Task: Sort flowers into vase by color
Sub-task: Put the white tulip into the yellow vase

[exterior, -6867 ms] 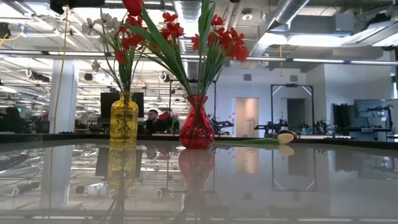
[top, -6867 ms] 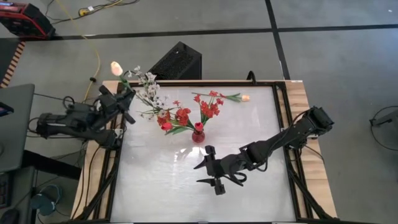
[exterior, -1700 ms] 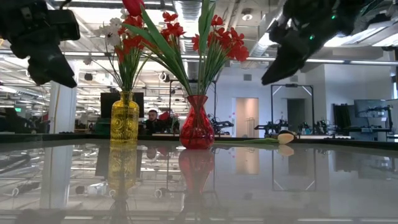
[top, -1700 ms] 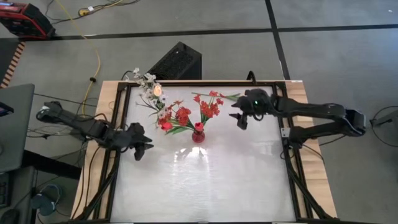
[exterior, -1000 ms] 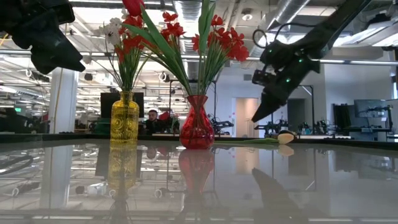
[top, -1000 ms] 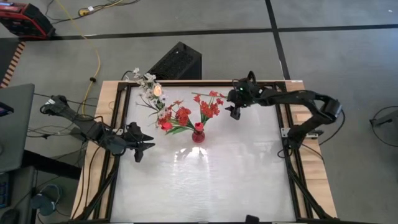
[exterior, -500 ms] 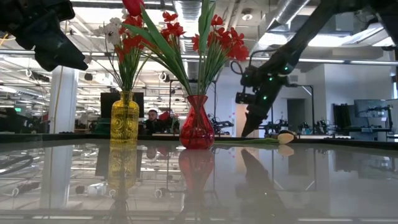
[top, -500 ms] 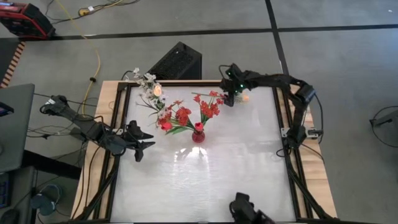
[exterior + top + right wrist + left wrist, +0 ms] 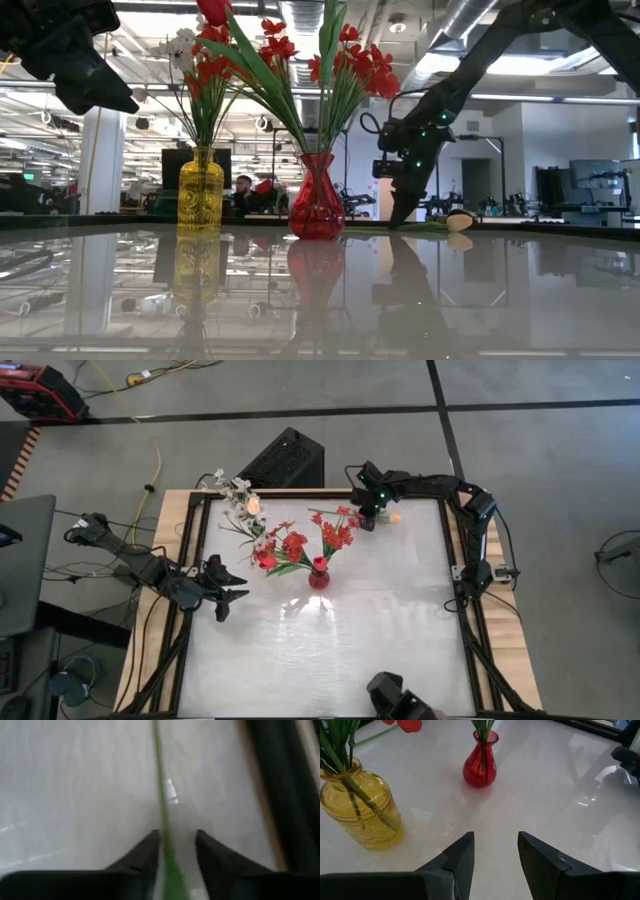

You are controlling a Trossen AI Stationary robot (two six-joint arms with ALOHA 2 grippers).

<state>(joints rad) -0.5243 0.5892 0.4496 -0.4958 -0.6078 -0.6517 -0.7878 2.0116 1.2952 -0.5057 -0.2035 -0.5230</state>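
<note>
Lying flat on the white table (image 9: 330, 650) near its far edge, the last loose flower, a peach tulip (image 9: 394, 517) on a long green stem (image 9: 161, 800), is the one thing not yet in a vase, which is likely why the right gripper (image 9: 366, 518) has its fingertips down at the tabletop over that stem, between the bud and the red vase. Its wrist view shows the stem running straight through the gap between the two dark fingers (image 9: 141, 855), which stand narrowly apart on either side of it; whether they already pinch it I cannot tell, so the grasp looks to be in the making rather than done. Taking the stem rather than the bud makes sense, since the flower must be lifted and dropped stem-first into a narrow neck. The red vase (image 9: 316, 200), just beside this spot, already carries the red clusters (image 9: 355, 55), so it is probably not the destination; the yellow vase (image 9: 200, 195), farther toward the left arm, holds white sprays (image 9: 175, 45) and a peach bud, though a red tulip (image 9: 213, 10) also appears to rise from it. The left gripper (image 9: 492, 855) hangs above the table's left side, its fingers apart and empty, facing both vases and keeping well clear of the right arm's reach.
</note>
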